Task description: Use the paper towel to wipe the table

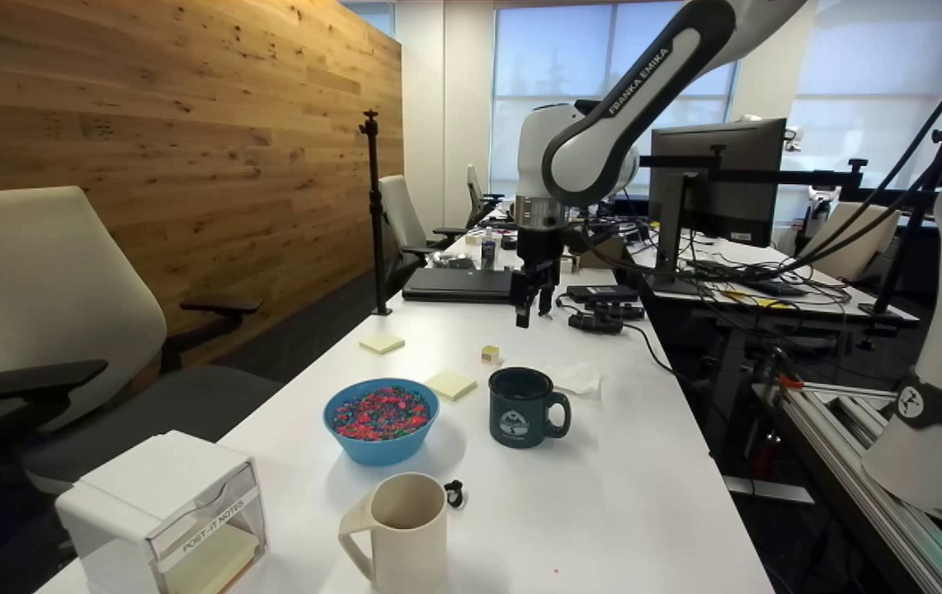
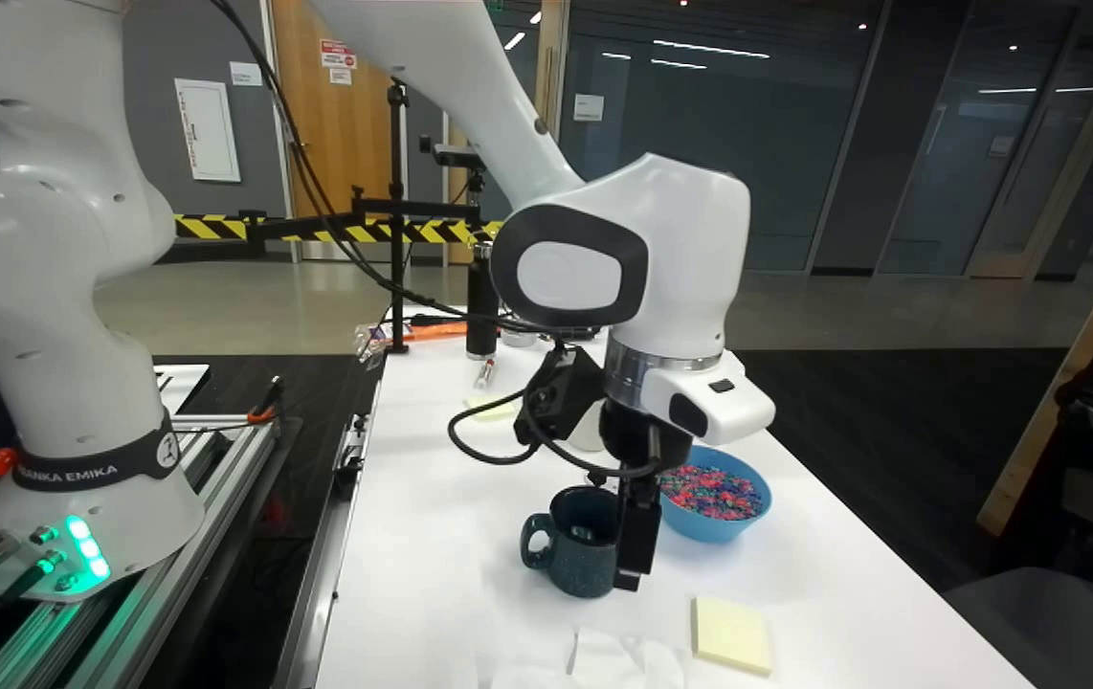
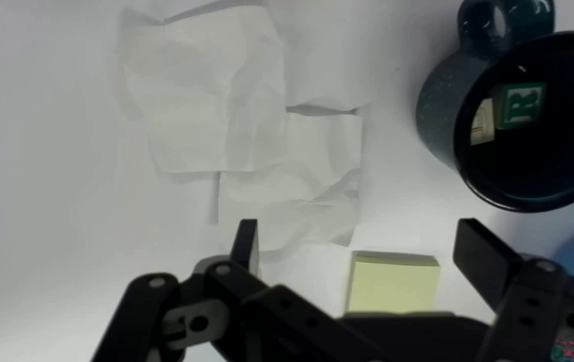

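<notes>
Paper towel (image 3: pixel 247 141) lies crumpled on the white counter (image 3: pixel 66 201), near but not touching the dark mug (image 3: pixel 523 161), and just beside the yellow sticky pad (image 3: pixel 395 286). Two overlapping layers; one folded sheet or two, can't tell. Gripper (image 3: pixel 360 246): jaws well apart, nothing held, up above the counter. Handling, best guess: almost weightless, limp, soft, tears easily, will skid on the smooth top. No stiffness, so expect it to bunch when pinched; fine for wiping. Best hold: the overlap near the middle, both layers at once, where creases look raised. Edge pinch would likely take one layer only. Go in low, tips almost brushing the counter, light squeeze.
</notes>
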Robot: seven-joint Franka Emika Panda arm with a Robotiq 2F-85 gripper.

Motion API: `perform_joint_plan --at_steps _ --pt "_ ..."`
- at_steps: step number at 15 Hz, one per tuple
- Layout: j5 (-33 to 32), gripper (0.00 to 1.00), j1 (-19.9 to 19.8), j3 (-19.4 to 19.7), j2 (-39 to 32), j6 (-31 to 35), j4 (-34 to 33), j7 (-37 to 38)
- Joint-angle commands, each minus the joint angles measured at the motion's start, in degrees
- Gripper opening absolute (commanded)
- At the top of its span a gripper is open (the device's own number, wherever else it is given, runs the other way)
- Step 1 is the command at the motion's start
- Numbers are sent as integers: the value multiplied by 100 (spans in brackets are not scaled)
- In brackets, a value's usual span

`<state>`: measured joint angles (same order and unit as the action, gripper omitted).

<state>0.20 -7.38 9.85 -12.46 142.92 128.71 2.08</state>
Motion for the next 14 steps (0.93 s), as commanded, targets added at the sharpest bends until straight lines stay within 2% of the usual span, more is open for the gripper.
perform_joint_plan --at_steps 1,14 --pt "-124 100 65 -149 195 -226 6 -123" --pt "-83 100 201 -490 466 -580 104 -421"
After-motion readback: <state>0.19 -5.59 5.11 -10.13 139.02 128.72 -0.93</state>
